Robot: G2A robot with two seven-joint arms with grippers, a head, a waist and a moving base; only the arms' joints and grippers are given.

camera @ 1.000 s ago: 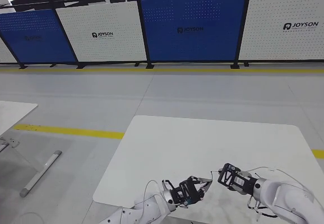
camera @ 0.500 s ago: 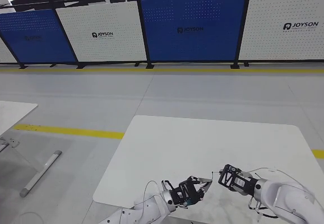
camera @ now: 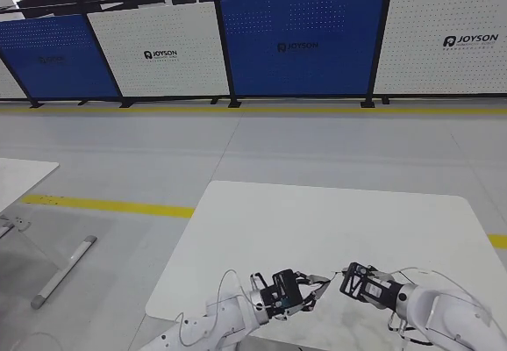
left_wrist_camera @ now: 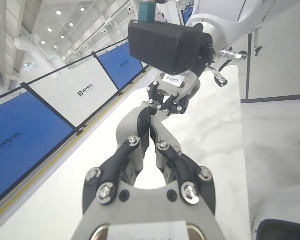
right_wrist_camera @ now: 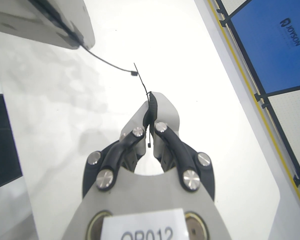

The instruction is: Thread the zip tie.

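You have two zip ties [right_wrist_camera: 142,83] here, thin black plastic strips, one held in each gripper over the near part of the table [camera: 324,219]. The right gripper [right_wrist_camera: 150,101] is closed on one tie, and the narrow tip sticks out past the fingertips. The small square head [right_wrist_camera: 133,73] of the other tie sits just beside this tip; you cannot tell if the tip is inside it. From the head the strip curves away to the left gripper [left_wrist_camera: 147,119], whose ribbed black pads [left_wrist_camera: 142,131] are pressed together.

Both grippers have grey metal fingers, black links and round silver screws. The table is white and smooth, with rounded corners. The floor [camera: 148,149] is pale grey and carries two yellow lines [camera: 104,205]. A second white table [camera: 8,180] stands at the side. Behind, blue and white perforated panels [camera: 302,44] alternate in black frames.
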